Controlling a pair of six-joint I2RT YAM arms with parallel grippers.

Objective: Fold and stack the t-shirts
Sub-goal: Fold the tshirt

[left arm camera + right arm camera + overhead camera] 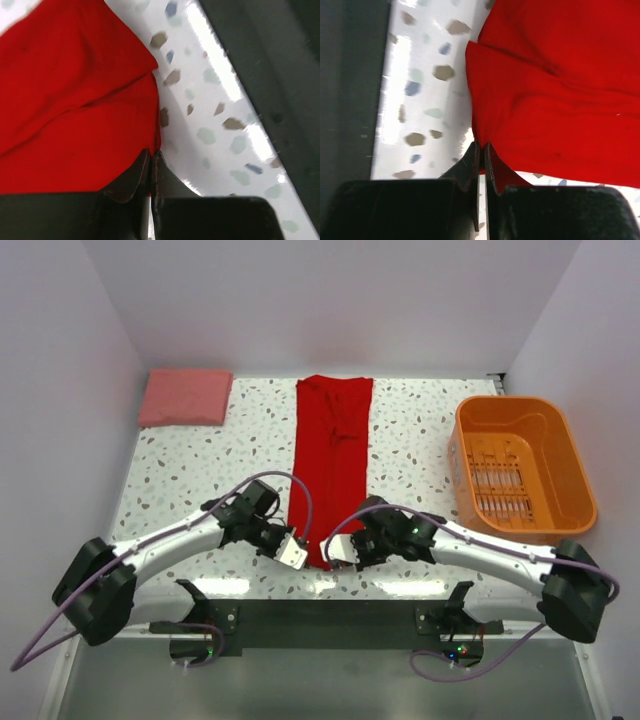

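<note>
Two jaws pairs pinch near corners of soft red t-shirt (333, 465), long strip.

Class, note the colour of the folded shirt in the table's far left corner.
The folded shirt is salmon pink; top view.

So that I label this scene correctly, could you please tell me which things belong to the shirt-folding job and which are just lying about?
Part of the job:
- red t-shirt, a long strip in the middle, near end pinched by the left gripper and right gripper
- pink t-shirt, folded, far left corner

Just lying about:
- orange basket, at the right
</note>
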